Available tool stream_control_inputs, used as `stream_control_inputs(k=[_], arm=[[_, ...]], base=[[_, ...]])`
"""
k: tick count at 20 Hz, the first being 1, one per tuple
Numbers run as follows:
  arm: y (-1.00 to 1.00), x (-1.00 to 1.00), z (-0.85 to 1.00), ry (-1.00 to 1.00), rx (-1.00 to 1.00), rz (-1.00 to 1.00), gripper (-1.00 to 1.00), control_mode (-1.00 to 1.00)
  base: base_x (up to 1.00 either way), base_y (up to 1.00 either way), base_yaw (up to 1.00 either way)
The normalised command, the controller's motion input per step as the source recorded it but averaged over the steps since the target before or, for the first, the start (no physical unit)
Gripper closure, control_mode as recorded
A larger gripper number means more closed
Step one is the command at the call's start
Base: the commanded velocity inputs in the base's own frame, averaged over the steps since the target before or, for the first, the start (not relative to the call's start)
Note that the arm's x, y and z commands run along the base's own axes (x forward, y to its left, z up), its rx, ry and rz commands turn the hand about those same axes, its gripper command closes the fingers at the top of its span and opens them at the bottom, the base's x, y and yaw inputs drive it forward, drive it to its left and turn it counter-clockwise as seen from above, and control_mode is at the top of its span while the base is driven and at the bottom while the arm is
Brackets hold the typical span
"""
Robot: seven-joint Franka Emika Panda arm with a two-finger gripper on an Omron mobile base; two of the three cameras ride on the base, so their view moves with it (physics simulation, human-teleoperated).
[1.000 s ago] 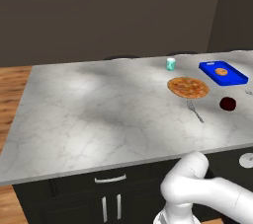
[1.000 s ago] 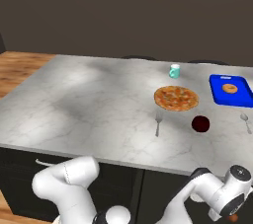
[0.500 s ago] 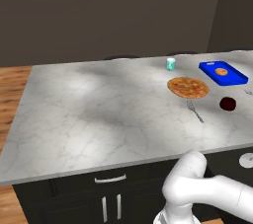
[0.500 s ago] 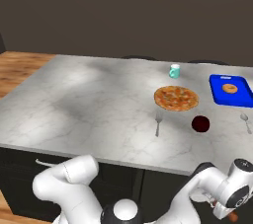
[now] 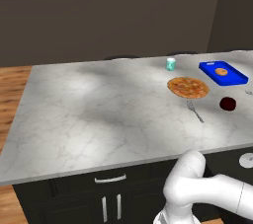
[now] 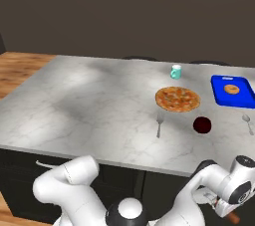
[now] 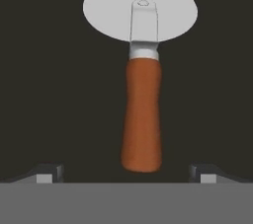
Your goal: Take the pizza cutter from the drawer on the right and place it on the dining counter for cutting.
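— Where's the pizza cutter (image 7: 142,80)?

— Down low, lying flat on a dark surface, which I take to be the drawer floor, though the surroundings are too dark to be sure. In the hand view its brown handle points toward the gripper (image 7: 126,172) and the round silver wheel lies at the far end.

— Has the gripper got it?

— No. The two fingertips (image 7: 49,172) stand spread wide, one either side of the handle's butt, touching nothing. The fingers are released and empty.

— And up top?

— The dining counter (image 6: 89,105) is the marble slab over black cabinet fronts. Its near edge and whole left half are bare stone. Toward the right there's a fork (image 6: 159,124) nearest the front edge, with a dark red round thing (image 6: 201,125) just beside it to the right, and a spoon (image 6: 246,123) by the right edge.

— Farther back?

— A pizza (image 6: 177,98) sits just behind the fork. To its right, near the right edge, is a blue tray (image 6: 219,95) with a small round pastry (image 6: 231,89) on it. A teal mug (image 6: 176,71) stands nearest the far edge, behind the pizza.
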Motion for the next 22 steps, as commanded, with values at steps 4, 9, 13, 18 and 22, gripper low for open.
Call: stream_control_inputs(k=[4,9,13,18,22], arm=[[0.0,0.0,-0.21,-0.01,0.0,0.0,-1.0,-1.0],[-0.03,0.0,-0.31,0.0,0.03,0.0,-1.0,-1.0],[-0.02,0.0,-0.27,0.0,0.02,0.0,-1.0,-1.0],[-0.07,0.0,-0.18,-0.01,0.03,0.0,-1.0,-1.0],[-0.13,0.0,-0.21,-0.02,0.04,0.0,-1.0,-1.0]], base=[[0.0,0.0,0.0],[0.0,0.0,0.0],[0.0,0.0,0.0],[0.0,0.0,0.0],[0.0,0.0,0.0]])
